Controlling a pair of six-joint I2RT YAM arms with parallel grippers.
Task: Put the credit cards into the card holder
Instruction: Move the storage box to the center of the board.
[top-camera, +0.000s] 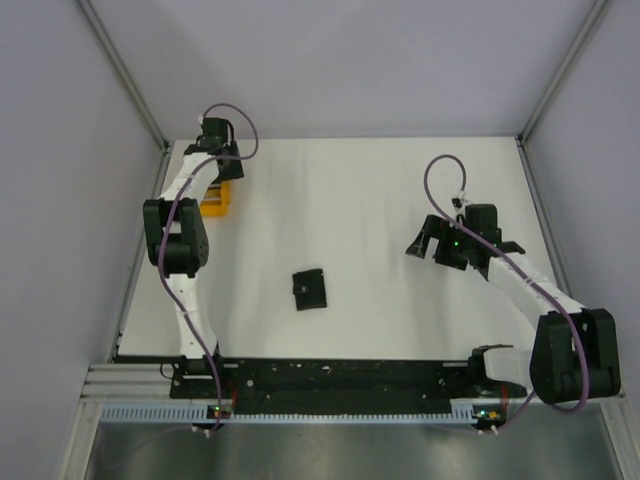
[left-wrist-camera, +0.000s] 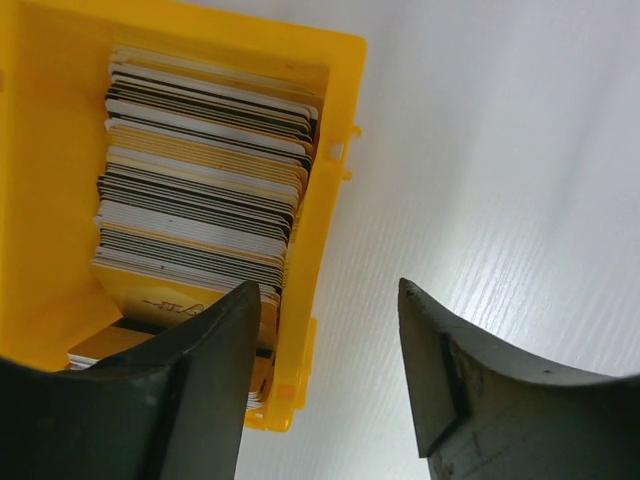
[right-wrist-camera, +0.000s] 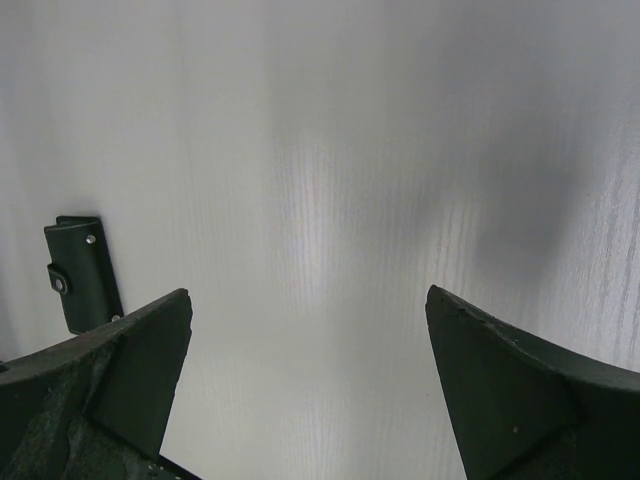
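The credit cards stand edge-on in a tight row of silvery, dark and tan stripes inside a yellow-orange bin. My left gripper hangs over the bin's near right corner, open. Its left finger is over the cards and its right finger is outside the bin wall, over the table. In the top view the left gripper is at the back left, above the bin. The black card holder lies flat mid-table. My right gripper hovers open and holds nothing; the card holder shows at its left.
The white table is walled by grey panels at the left, back and right. The arm bases and a black rail run along the near edge. The bin sits close to the left wall.
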